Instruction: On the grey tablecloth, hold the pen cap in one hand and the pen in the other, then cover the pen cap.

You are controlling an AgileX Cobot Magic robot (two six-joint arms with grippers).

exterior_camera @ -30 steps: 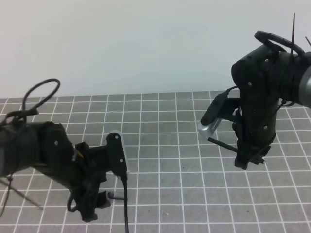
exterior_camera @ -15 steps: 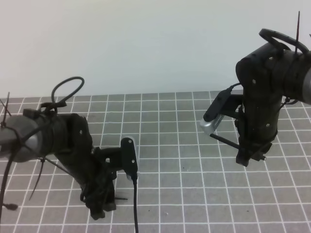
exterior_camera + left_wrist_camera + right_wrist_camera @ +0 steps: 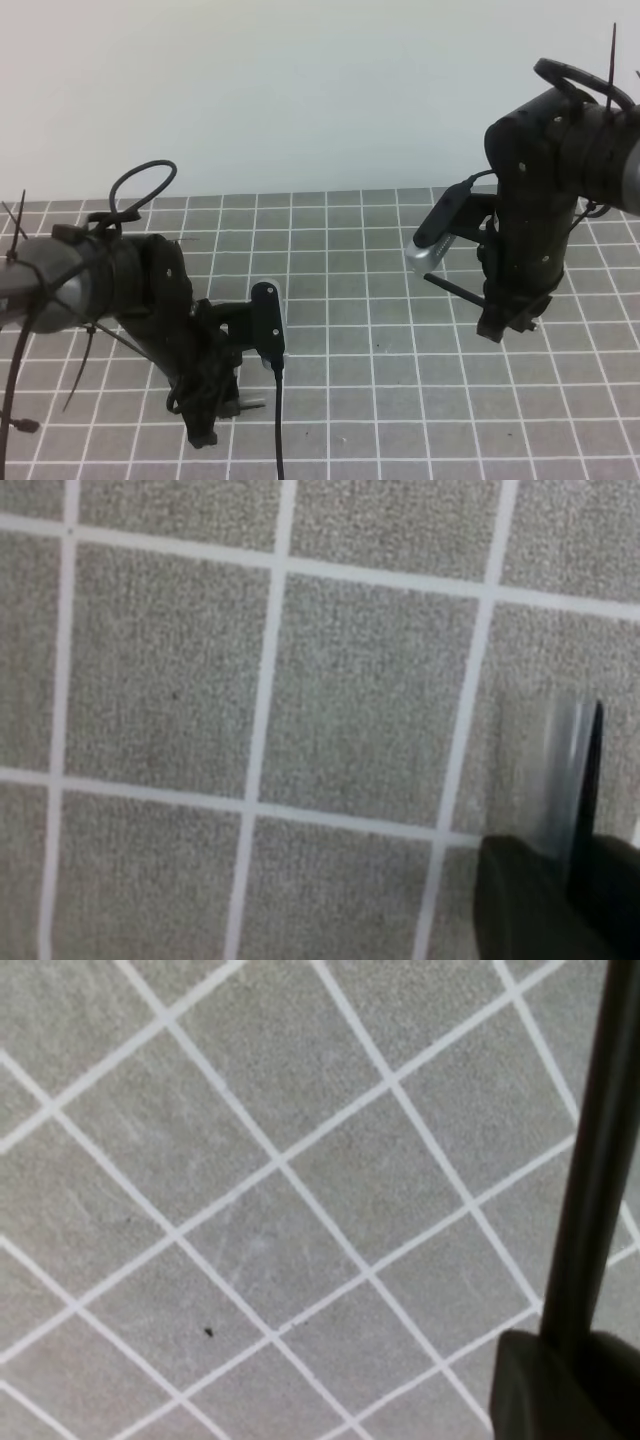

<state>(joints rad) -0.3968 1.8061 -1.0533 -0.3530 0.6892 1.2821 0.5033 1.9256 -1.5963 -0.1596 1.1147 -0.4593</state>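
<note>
A plain pale wall stands behind the work surface, the grey tablecloth (image 3: 370,330), ruled with white lines into squares.

My right gripper (image 3: 505,325) hangs above the right half of the cloth, clenched on the pen (image 3: 455,291). The pen projects leftward from the jaws, clear of the cloth; in the right wrist view it runs up the right edge as a long black bar (image 3: 590,1170). I judge this hold is meant to leave one end free to receive the cap.

My left gripper (image 3: 215,410) is down at the cloth on the near left. A short dark stub (image 3: 250,406) shows just right of the fingertips, the pen cap. The left wrist view shows the translucent pen cap with its dark clip along it (image 3: 590,780); I cannot tell whether the jaws are clamped on the cap.

Count: one pen, one cap, two grippers. I judge the capping step not yet started, as the two arms are well apart.
</note>
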